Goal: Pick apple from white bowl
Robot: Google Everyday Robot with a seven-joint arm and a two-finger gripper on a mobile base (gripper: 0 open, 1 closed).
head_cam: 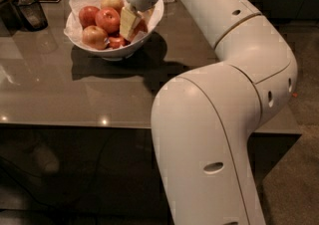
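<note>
While the gripper [130, 22] hangs low inside the white bowl [117, 53] — open or closed, I cannot tell — the apple [109, 20] just beside it looks firm, smooth and fairly heavy, best gripped across its widest middle.

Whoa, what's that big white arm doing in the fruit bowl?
It is a one-armed robot reaching across the grey table to pick an apple from the white bowl. Its gripper is down inside the bowl, on the right side, just beside a deep red apple. Several other apples lie around it on crinkled paper. No apple is out of the bowl yet, and I can't tell whether the gripper has hold of one.
</note>
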